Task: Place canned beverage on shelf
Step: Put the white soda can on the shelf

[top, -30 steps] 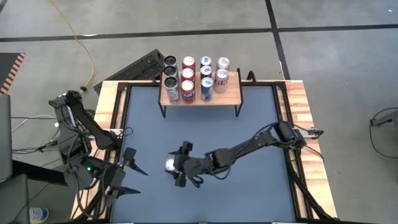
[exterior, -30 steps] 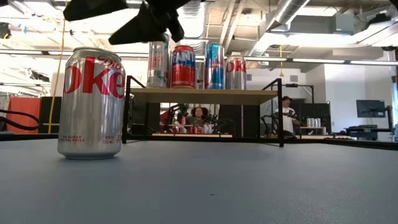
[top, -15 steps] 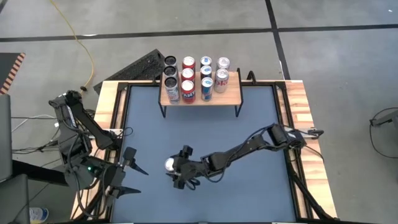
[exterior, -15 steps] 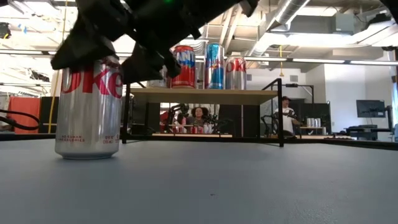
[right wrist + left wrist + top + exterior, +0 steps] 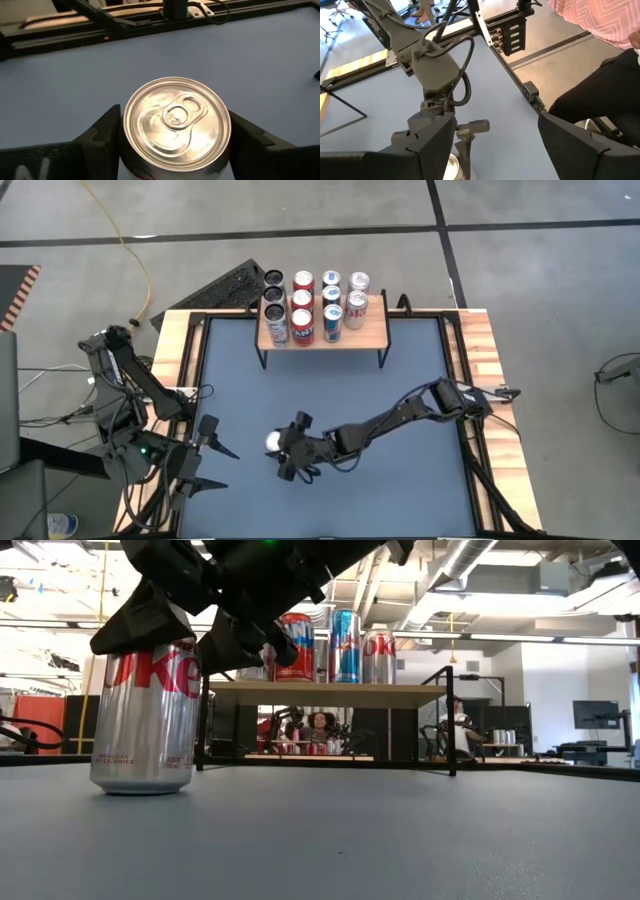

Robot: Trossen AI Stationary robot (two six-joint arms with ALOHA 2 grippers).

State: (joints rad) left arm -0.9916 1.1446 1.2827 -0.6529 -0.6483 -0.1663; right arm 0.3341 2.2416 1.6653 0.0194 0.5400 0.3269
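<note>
Silver can [image 5: 273, 444] now between right jaws.

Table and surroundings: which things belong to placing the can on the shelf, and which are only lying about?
Belong to the job:
- Diet Coke can, between the right gripper's jaws
- shelf, carrying cans

Only lying about:
- black speckled slab behind the table
- left gripper, waiting at the table's left edge

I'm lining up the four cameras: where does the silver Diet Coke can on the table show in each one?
High view: the can sits left of centre, at the right gripper.
Low view: the can stands far left, with the fingers at its top.
Left wrist view: only a silver sliver at the bottom edge.
Right wrist view: its lid fills the centre.
Shared landmark: the right gripper around the can.
</note>
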